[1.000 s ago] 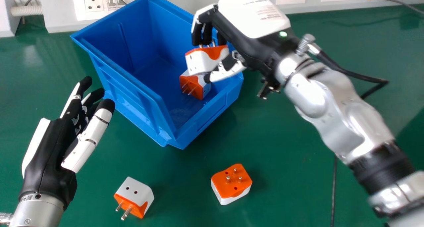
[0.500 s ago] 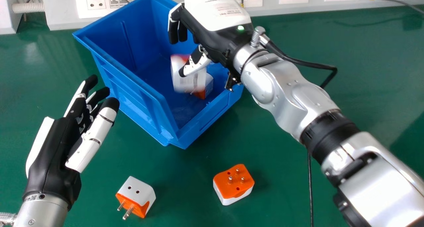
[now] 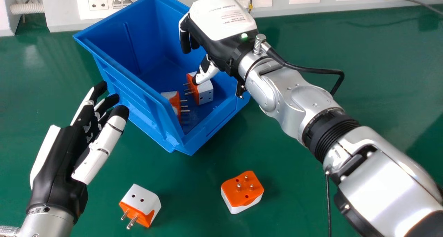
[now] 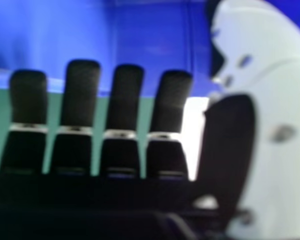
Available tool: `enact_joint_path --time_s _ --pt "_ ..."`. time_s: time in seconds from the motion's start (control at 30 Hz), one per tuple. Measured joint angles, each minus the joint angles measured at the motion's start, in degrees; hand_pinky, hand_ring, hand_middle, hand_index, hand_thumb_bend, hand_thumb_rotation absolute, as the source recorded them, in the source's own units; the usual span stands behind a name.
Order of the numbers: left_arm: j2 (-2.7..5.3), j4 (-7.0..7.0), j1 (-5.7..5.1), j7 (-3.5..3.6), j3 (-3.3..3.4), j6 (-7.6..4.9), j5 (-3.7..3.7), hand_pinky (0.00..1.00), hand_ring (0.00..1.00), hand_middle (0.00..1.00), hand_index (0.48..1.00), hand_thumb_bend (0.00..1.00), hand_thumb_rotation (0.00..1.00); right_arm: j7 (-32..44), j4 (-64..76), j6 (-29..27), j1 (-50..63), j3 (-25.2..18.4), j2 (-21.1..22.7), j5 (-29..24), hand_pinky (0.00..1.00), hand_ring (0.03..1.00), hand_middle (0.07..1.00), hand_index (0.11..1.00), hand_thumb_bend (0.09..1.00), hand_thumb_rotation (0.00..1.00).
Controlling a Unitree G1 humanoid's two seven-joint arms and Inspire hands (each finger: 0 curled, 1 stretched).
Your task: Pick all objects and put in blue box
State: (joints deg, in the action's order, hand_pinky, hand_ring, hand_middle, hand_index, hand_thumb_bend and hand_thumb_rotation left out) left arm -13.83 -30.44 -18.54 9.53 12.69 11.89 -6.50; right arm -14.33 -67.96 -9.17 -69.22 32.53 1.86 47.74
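The box (image 3: 129, 98) at upper centre is plain blue, the lower-left adapter (image 3: 141, 200), the lower-centre adapter (image 3: 242, 192) and the two central adapters (image 3: 205, 92) orange and white, the tabletop (image 3: 294, 195) green, and the left hand (image 3: 59, 161) and right hand (image 3: 216, 45) black and white.

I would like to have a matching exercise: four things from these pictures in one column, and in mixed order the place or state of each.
1. right hand
2. blue box
3. left plug adapter outside box
4. right plug adapter outside box

A. pins pointing up
B. holds two plug adapters
C. socket holes facing up
D. over the box

1-D; 2-B; 3-C; 4-A
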Motion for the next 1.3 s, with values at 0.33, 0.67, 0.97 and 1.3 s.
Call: enact_joint_path --time_s 0.33,0.67,0.97,1.3 --pt "-0.01 0.05 0.26 -0.03 0.0 -0.01 0.39 0.83 0.9 0.92 0.957 0.47 0.69 -0.6 0.0 -0.6 0.0 0.0 0.4 -0.2 0.35 0.451 0.549 0.48 0.494 0.0" --pt "-0.11 1.59 1.85 0.03 0.01 0.0 0.47 0.83 0.9 0.92 0.954 0.47 0.69 -0.4 1.0 -1.7 0.0 -1.6 1.3 -2.9 0.35 0.454 0.554 0.492 0.493 0.0" --pt "-0.16 2.1 2.73 -0.04 0.02 0.1 1.64 0.83 0.9 0.92 0.95 0.45 0.69 0.3 9.5 -0.3 2.9 -2.7 3.9 -4.8 0.49 0.641 0.716 0.607 0.538 0.0" --pt "-0.24 3.57 3.07 0.07 0.7 -0.15 1.96 0.82 0.9 0.92 0.95 0.44 0.68 0.0 33.8 4.0 17.8 -3.4 10.5 -2.1 0.79 0.877 0.906 0.848 0.601 0.07"
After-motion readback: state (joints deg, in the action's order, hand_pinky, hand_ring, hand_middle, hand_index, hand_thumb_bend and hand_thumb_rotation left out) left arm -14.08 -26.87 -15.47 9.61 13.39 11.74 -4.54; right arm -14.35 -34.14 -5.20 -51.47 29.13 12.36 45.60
